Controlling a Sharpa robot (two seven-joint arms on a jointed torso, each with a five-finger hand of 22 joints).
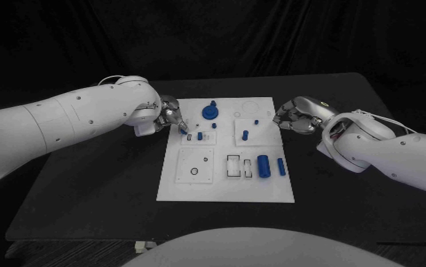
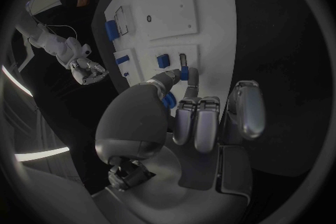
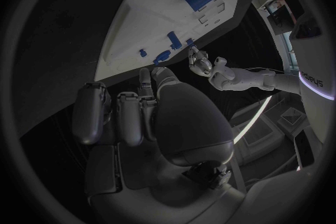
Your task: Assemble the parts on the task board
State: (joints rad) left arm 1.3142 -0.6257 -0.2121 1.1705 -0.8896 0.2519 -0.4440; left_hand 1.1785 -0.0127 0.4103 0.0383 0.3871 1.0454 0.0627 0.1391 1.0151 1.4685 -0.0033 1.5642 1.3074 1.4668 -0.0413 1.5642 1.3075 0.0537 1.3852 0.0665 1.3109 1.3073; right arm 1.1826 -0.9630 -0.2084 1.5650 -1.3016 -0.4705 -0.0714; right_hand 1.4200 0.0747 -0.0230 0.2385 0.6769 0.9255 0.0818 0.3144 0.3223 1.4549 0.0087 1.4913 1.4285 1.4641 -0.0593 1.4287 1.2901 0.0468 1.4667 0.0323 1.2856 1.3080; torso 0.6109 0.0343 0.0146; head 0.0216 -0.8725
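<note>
- You see the white board (image 1: 226,181) flat in the middle of the black table (image 1: 98,187), with both hands at its far corners.
- Your left hand (image 1: 168,117) sits at the board's far left edge. In the left wrist view its thumb and one finger pinch a small blue peg (image 2: 183,73) right over the board, beside a small blue block (image 2: 163,60); the other fingers (image 2: 199,123) lie curled together.
- Your right hand (image 1: 298,115) rests just off the board's far right edge, fingers curled in with nothing in them.
- On the board you can see a round blue knob (image 1: 210,111) near the far edge, and a thick blue cylinder (image 1: 263,165) with a thinner blue rod (image 1: 281,167) beside it near the right edge.
- Two small blue pieces (image 1: 245,135) stand in the right-hand plate close to the right hand.
</note>
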